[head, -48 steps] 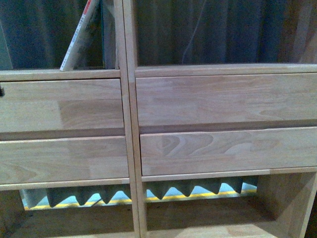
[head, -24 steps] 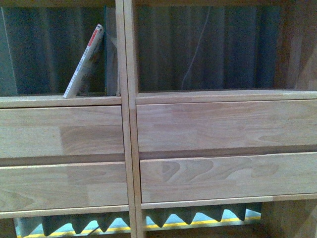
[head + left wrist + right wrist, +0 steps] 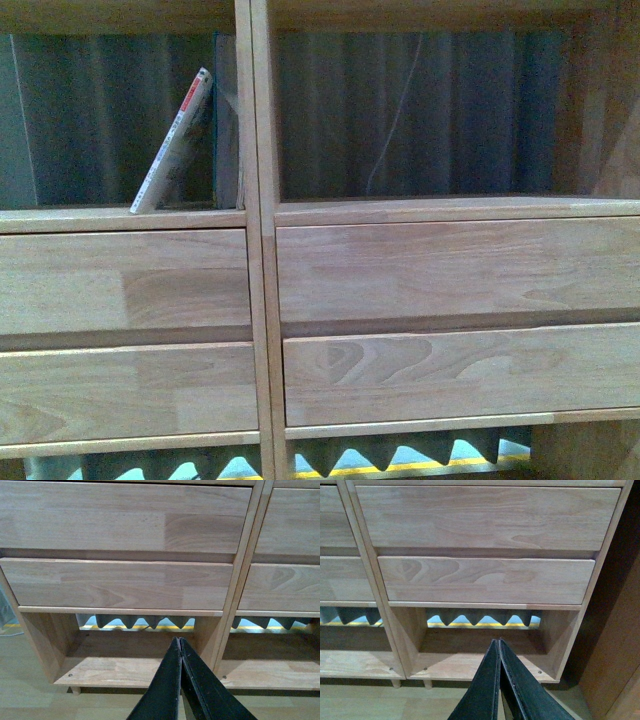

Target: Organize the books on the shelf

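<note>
Leaning to the right in the upper left compartment of the large pale natural-wood shelving unit (image 3: 258, 300), a thin floppy softcover book with a white spine and red print (image 3: 174, 142) rests its foot on the shelf board and its top toward the central upright, beside a darker flat panel standing against that upright. The neighbouring upper right compartment shows only a dark pleated curtain (image 3: 440, 110) behind the backless frame, with a thin pale cord hanging down in front of it. Below both compartments sit four plain wooden drawer fronts (image 3: 450, 270), two in each column, all flush and closed.

In the left wrist view, the black left gripper (image 3: 179, 645) has its two tapered fingers pressed together, holding nothing, and points at the low open compartment of the left column, above a pale wood floor (image 3: 30, 700). In the right wrist view, the black right gripper (image 3: 498, 646) is likewise pressed together and empty, aimed at the low open compartment of the right column. A darker orange-brown wooden panel (image 3: 615, 660) stands just beside the unit's right side. Behind the low compartments, the curtain's scalloped hem hangs above a yellow floor stripe (image 3: 480, 625). Neither arm appears in the front view.
</note>
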Robot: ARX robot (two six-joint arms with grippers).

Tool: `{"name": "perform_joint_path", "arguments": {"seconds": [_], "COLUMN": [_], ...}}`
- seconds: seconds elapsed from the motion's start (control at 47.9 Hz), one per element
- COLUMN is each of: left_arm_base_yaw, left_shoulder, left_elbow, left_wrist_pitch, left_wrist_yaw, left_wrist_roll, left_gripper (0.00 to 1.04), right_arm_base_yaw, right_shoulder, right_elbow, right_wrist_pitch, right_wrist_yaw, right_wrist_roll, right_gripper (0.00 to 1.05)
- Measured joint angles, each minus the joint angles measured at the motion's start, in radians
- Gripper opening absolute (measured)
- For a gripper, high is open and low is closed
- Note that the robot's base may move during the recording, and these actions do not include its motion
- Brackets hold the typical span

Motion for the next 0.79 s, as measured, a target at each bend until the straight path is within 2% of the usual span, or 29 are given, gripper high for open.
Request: {"name": "perform_joint_path", "arguments": {"seconds": [0.125, 0.209, 0.439, 0.794], "left_arm_base_yaw": [0.0, 0.0, 0.0, 0.0], "left_shoulder": [-0.092, -0.11, -0.302, -0.478], "left_elbow": [-0.031, -0.071, -0.084, -0.084], "left_wrist_pitch": [-0.062, -0.032, -0.208, -0.376], "left_wrist_yaw": [0.0, 0.0, 0.0, 0.0], "left_wrist_roll": [0.0, 0.0, 0.001, 0.001], "left_gripper": [0.03, 0.03, 0.03, 0.03], "right_arm_base_yaw": [0.0, 0.0, 0.0, 0.0], "right_shoulder": [-0.058, -0.095, -0.244, -0.364], "right_elbow": [-0.036, -0.042, -0.042, -0.042], "right_wrist_pitch": [-0.011, -0.04, -0.181, -0.299], "right_wrist_yaw": [0.0, 0.001, 0.002, 0.002], "right_wrist_roll": [0.0, 0.001, 0.001, 0.001], "right_gripper": [0.03, 0.03, 0.03, 0.03]}}
